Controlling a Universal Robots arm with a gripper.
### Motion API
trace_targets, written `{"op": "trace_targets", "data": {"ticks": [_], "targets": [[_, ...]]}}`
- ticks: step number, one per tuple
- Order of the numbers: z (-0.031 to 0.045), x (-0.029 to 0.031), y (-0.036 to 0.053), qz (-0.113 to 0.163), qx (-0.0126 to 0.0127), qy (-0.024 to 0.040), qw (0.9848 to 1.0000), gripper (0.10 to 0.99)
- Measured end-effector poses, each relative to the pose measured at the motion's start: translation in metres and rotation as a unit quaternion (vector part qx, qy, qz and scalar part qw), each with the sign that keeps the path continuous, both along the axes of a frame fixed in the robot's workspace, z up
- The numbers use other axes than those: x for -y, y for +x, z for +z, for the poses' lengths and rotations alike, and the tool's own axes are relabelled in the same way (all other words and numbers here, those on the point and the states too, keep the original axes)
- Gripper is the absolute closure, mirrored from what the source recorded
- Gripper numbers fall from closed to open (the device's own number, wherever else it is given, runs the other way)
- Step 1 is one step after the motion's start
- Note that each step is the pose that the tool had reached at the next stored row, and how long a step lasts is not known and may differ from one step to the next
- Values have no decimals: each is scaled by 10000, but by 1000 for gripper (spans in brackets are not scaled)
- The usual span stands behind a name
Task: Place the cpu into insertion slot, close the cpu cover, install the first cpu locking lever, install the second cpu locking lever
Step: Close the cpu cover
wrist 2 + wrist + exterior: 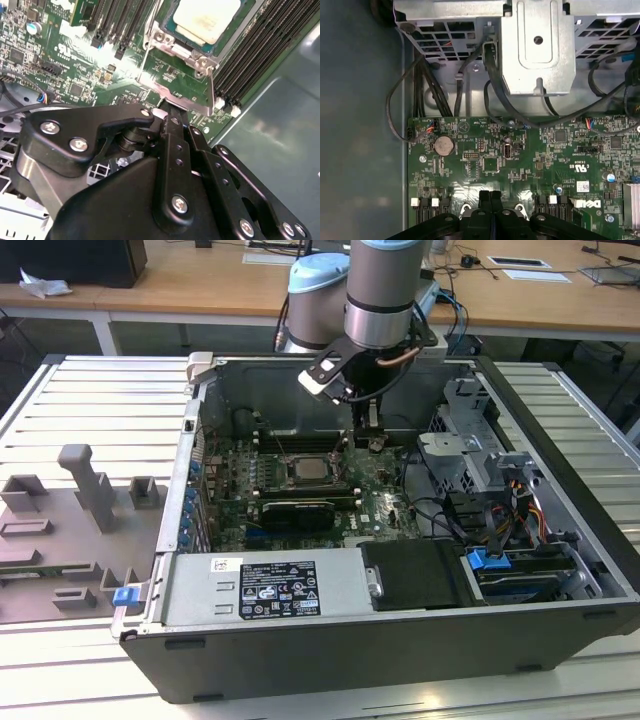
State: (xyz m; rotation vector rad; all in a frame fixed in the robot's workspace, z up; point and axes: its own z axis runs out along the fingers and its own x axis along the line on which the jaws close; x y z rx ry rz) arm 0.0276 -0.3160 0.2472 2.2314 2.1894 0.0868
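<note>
The cpu (pixel 303 468) lies flat in the insertion slot (pixel 159 37) on the green motherboard, its pale metal top (pixel 205 17) uncovered. The cpu cover (pixel 192 102) is swung open and stands tilted up from the slot's edge on the exterior view's right, with green board showing through its cut-out. My gripper (pixel 368 435) hangs inside the case just beside the slot. Its black fingers are shut together in both wrist views (pixel 171 116) (pixel 490 196), and their tip meets the cover's free edge.
A long black graphics card (pixel 292 510) lies in front of the slot, then a power supply (pixel 265 588). A metal drive cage (pixel 470 440) with cables (pixel 445 100) stands on the exterior view's right. Black memory slots (pixel 250 65) flank the socket. Grey fixtures (pixel 90 485) sit outside the case.
</note>
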Motion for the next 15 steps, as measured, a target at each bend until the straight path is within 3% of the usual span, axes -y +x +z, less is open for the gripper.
{"op": "trace_targets", "data": {"ticks": [15], "targets": [[-46, 0, -221, 2, -1, -1, 10000, 980]]}}
